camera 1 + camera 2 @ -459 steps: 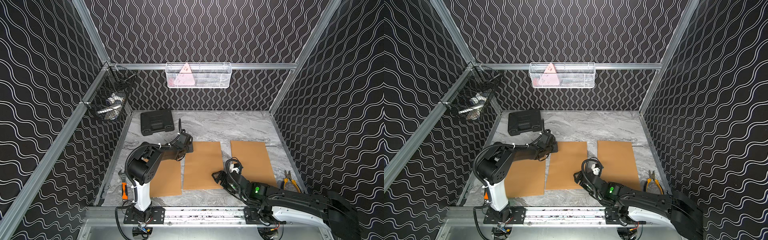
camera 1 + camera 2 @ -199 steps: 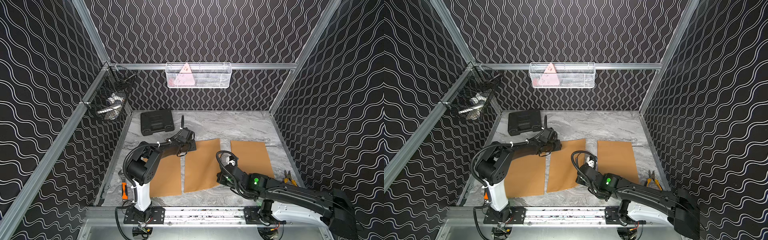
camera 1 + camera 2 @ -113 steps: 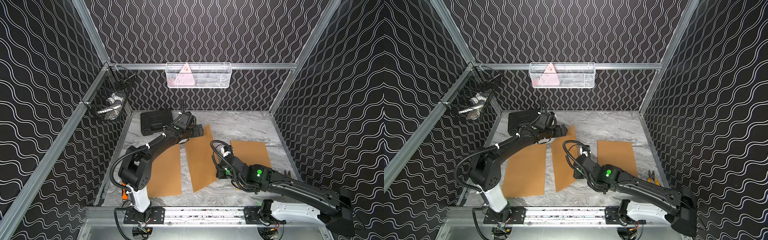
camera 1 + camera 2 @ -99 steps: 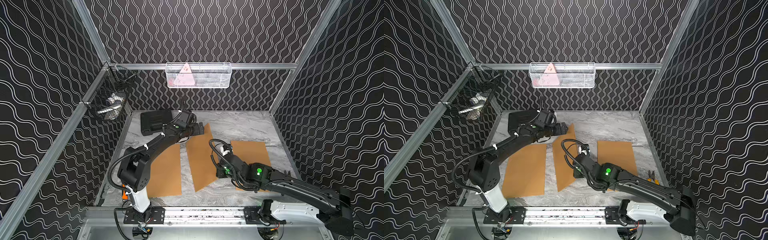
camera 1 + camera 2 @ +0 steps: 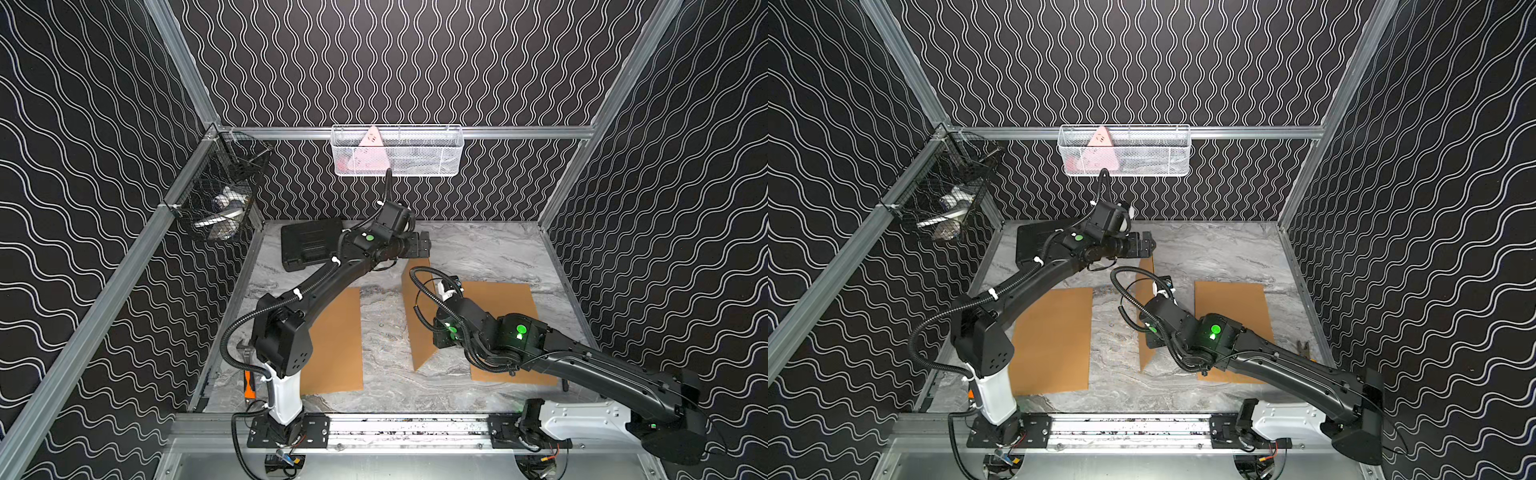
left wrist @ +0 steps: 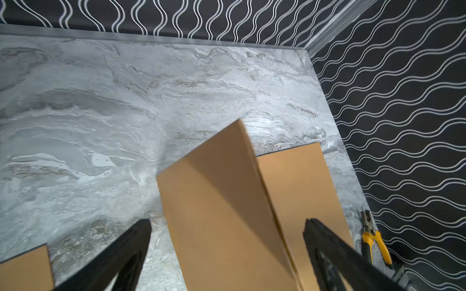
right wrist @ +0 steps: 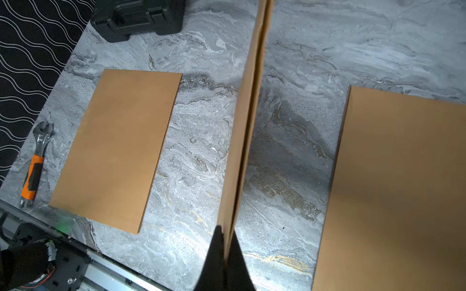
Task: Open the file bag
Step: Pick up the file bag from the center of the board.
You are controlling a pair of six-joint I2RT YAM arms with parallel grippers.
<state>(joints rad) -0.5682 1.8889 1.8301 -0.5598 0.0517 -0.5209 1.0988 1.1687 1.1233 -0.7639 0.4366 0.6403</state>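
The file bag [image 5: 419, 316] is a flat brown envelope, raised off the marble table and standing on its long edge in both top views [image 5: 1144, 353]. My right gripper [image 7: 225, 231] is shut on its near edge, the black fingertips pinching the two layers together. In a top view that gripper [image 5: 436, 338] is well above the table, at the bag's edge. My left gripper [image 5: 424, 245] hovers above the bag's far end, open. In the left wrist view the bag [image 6: 222, 214] lies between and beyond the spread jaws [image 6: 227, 224], touching neither.
Two more brown bags lie flat, one to the left [image 5: 336, 340] and one to the right [image 5: 507, 299]. A black case [image 5: 309, 245] sits at the back left. An orange-handled wrench [image 7: 35, 166] lies by the left wall, yellow pliers [image 6: 373, 241] by the right wall.
The middle bag has gone from lying flat to standing on edge, lifted by my right gripper. My left gripper has opened, let go of its far end and risen towards the back.
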